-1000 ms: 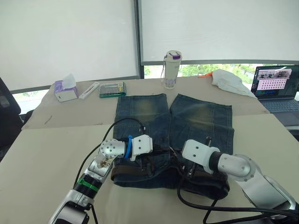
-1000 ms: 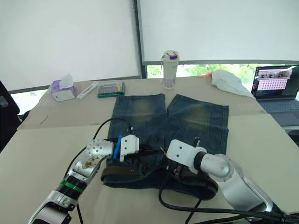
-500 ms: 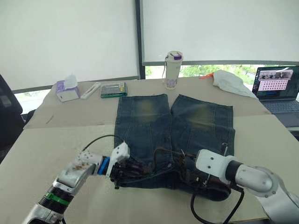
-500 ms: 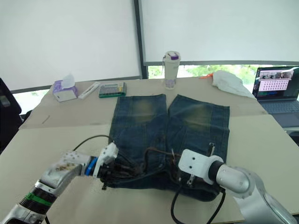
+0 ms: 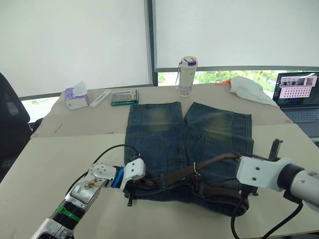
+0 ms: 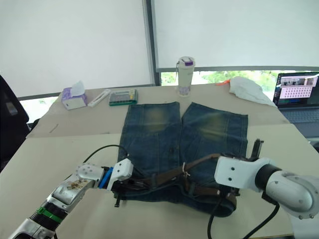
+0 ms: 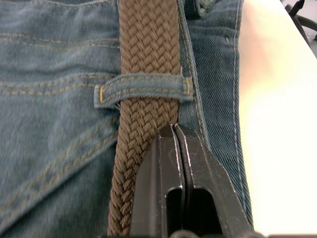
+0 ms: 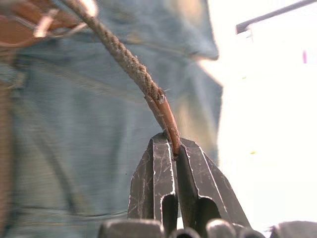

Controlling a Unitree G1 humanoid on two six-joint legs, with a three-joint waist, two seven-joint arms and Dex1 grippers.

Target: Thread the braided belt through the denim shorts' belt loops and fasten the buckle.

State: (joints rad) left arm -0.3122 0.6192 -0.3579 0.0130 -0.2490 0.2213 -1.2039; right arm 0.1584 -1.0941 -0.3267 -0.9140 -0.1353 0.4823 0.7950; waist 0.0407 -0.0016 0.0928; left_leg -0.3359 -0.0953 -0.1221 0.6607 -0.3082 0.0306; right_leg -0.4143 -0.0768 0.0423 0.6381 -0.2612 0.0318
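Observation:
The denim shorts [image 5: 189, 129] lie flat on the table with the waistband nearest me. The braided belt [image 5: 214, 162] runs along the waistband, and its free end rises off the cloth toward the right. My right gripper [image 8: 172, 144] is shut on that smooth brown tip, above the shorts' right side. A small silver buckle [image 5: 194, 172] sits near the waistband's middle. My left gripper [image 7: 173, 130] is shut, its tips resting on the belt [image 7: 148, 44] just short of a belt loop [image 7: 143, 89] at the waistband's left end [image 5: 130, 191].
At the table's far side stand a bottle [image 5: 187, 75], a calculator [image 5: 123, 97], a tissue box [image 5: 76, 99] and a white cloth [image 5: 249, 88]. A laptop [image 5: 298, 94] sits far right, a black chair [image 5: 10, 124] at left. Black cables trail from both arms.
My right gripper has moved right and lifted, drawing the belt's free end out across the shorts. The left gripper has moved left and down to the waistband's left end. The camera shifted slightly.

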